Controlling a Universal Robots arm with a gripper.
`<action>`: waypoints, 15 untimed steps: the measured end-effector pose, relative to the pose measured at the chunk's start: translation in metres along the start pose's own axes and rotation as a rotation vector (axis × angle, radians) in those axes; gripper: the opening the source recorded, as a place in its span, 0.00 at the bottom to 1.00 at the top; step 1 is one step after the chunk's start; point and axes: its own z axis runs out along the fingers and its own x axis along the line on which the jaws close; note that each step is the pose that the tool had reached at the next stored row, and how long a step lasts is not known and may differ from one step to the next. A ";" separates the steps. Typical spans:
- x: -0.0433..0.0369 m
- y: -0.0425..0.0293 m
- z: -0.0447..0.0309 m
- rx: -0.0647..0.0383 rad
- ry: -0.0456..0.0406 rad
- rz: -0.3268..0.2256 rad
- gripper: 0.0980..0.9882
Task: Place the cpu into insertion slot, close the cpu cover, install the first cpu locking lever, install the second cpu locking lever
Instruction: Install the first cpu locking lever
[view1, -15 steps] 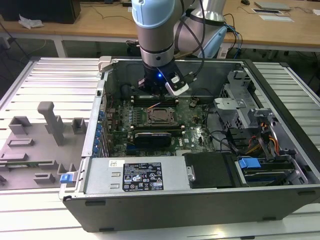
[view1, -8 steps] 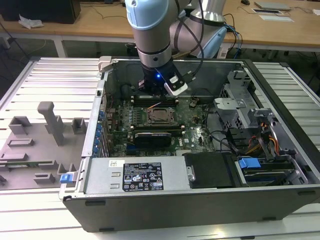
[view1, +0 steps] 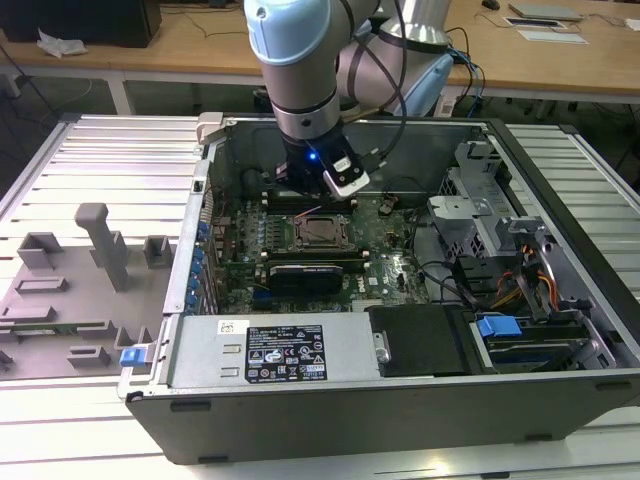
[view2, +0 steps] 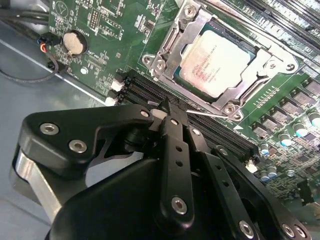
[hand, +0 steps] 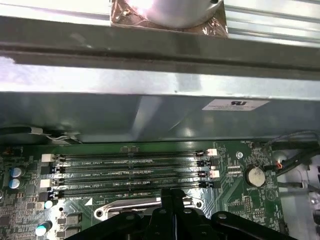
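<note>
Silver-grey metal tops the chip, which lies flat in its socket on the green board. The cover is folded down around it, so its middle shows through the cut-out. It looks light, thin and stiff, likely delicate underneath and best held by its edges, though the frame leaves little edge free. A thin wire lever runs along the socket, probably springy and slippery, and is best caught near its free end. The gripper has its fingers pressed together, tip just beside that wire; whether they touch I cannot tell. Black memory slots lie alongside.
</note>
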 end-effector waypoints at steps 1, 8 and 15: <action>0.0006 -0.0001 0.0009 0.002 -0.0028 0.010 0.01; 0.0025 0.0027 0.0036 0.008 -0.0093 0.034 0.01; 0.0032 0.0088 0.0062 0.020 -0.0119 0.040 0.01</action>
